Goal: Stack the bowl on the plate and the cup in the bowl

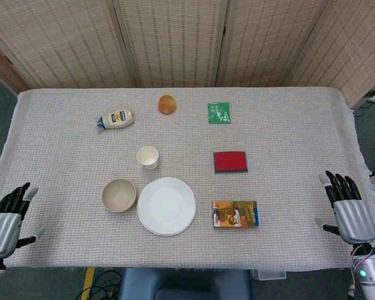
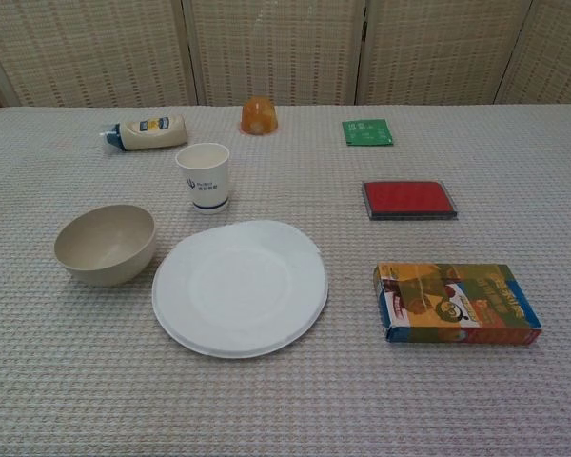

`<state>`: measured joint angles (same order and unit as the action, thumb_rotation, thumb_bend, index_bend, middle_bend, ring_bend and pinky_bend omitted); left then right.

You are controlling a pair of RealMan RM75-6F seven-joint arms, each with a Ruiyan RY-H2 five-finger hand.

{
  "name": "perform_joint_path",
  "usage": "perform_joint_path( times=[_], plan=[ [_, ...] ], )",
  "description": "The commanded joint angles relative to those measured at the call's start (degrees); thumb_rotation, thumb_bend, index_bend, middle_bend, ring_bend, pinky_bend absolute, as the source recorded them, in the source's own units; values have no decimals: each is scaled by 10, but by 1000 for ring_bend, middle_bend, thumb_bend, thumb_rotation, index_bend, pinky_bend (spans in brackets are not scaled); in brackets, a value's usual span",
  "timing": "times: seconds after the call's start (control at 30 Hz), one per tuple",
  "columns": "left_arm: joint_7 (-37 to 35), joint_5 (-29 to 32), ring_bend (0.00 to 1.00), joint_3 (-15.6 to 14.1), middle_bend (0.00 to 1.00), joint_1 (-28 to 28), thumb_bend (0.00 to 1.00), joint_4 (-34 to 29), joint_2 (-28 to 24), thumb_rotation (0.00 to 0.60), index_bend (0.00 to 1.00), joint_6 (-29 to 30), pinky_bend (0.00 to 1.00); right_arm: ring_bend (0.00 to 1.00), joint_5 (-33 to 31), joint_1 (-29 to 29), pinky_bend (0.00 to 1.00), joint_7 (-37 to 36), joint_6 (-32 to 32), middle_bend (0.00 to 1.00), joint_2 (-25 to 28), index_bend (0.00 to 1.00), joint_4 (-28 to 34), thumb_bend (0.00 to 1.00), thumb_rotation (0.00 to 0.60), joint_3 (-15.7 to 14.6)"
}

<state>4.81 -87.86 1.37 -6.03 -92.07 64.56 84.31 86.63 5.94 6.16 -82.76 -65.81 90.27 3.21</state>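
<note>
The bowl (image 1: 119, 195) sits upright on the table (image 1: 287, 156), toward the front edge and left of centre. It is beige and holds nothing. The plate (image 1: 167, 205) lies flat just beside the bowl on its right; in the chest view a narrow gap separates the bowl (image 2: 106, 244) from the plate (image 2: 240, 287). The plate is white and bare. The cup (image 1: 148, 157) stands upright behind the plate, between bowl and plate in line, apart from both. It is a white paper cup (image 2: 203, 176) with a small blue mark.

Right of the plate, near the front edge, lies a colourful box (image 1: 235, 214), flat. Behind it lies a red case (image 1: 230, 161). Toward the back edge, a green packet (image 1: 219, 113) lies right of centre, an orange object (image 1: 167, 104) sits at centre, and a squeeze bottle (image 1: 116, 119) lies on its side to the left.

The left hand (image 1: 6, 219) hovers over the front left corner of the table, fingers extended and apart, holding nothing. The right hand (image 1: 349, 209) hovers over the front right corner, fingers likewise extended and apart, holding nothing. Both hands are well apart from the bowl, plate and cup. Neither hand appears in the chest view.
</note>
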Motion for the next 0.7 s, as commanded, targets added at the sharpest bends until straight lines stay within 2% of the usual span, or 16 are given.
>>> perform_joint_path(
  times=[0.03,0.2,0.47,0.7],
  plan=[
    [-7,-2,0,-4,23,-7,202,3,2,600,97,-14,152,0,-4,0,0,-5,1,9,2,0,0,64,600,2],
    [-9,4,0,-4,23,-16,201,10,6,600,97,-33,152,0,-12,4,0,-12,11,9,6,0,0,64,600,4],
    [-37,-6,0,-4,26,-30,201,18,10,600,111,-47,150,0,1,-3,0,-23,-8,15,8,0,3,66,600,0],
    [-110,-66,0,0,35,-74,201,74,41,600,304,-54,150,0,-9,6,0,-32,11,15,8,0,-4,68,600,4]
  ],
)
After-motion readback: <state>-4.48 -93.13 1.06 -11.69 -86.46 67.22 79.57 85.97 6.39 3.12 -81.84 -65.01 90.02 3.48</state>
